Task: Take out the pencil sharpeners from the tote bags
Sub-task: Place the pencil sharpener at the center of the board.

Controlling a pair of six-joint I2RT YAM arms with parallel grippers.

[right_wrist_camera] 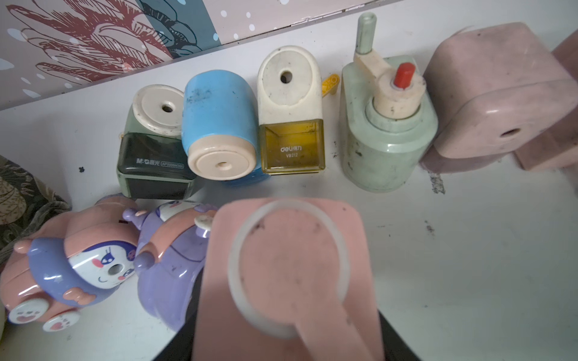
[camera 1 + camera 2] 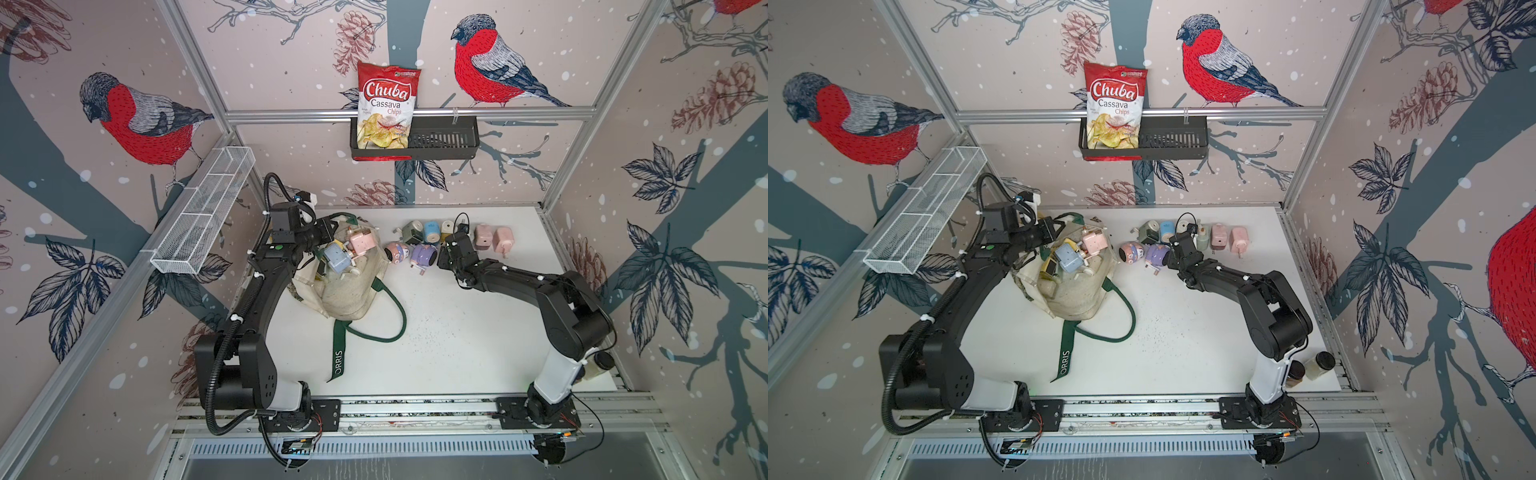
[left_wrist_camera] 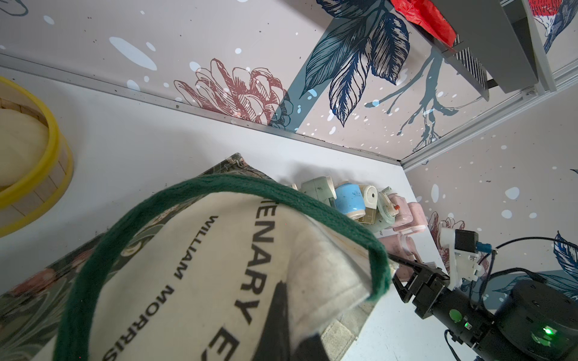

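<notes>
Left end effector (image 2: pixel 330 234) is clamped shut on the cream cloth at the mouth of the tote bag (image 2: pixel 353 291), holding the rim lifted. In the wrist view the fabric and green strap (image 3: pixel 219 184) drape right over its finger. Right beside that end effector, in the open mouth, a light blue sharpener (image 2: pixel 336 258) and a pinkish sharpener (image 2: pixel 360 242) sit on top of the pile inside.

The right end effector (image 2: pixel 449 249) has its jaws partway apart, gripping a pink sharpener (image 1: pixel 287 265) low over the desk (image 2: pixel 457 332). Can't tell if it's touching down.

Just beyond it there's a row already out:
- green sharpener (image 1: pixel 153 150)
- blue barrel sharpener (image 1: pixel 219 125)
- cream sharpener (image 1: pixel 291 109)
- pale green crank sharpener (image 1: pixel 387 134)
- dusty pink box sharpener (image 1: pixel 500 93)

On its bag side are two cartoon sharpeners (image 1: pixel 62 265), touching each other.
</notes>
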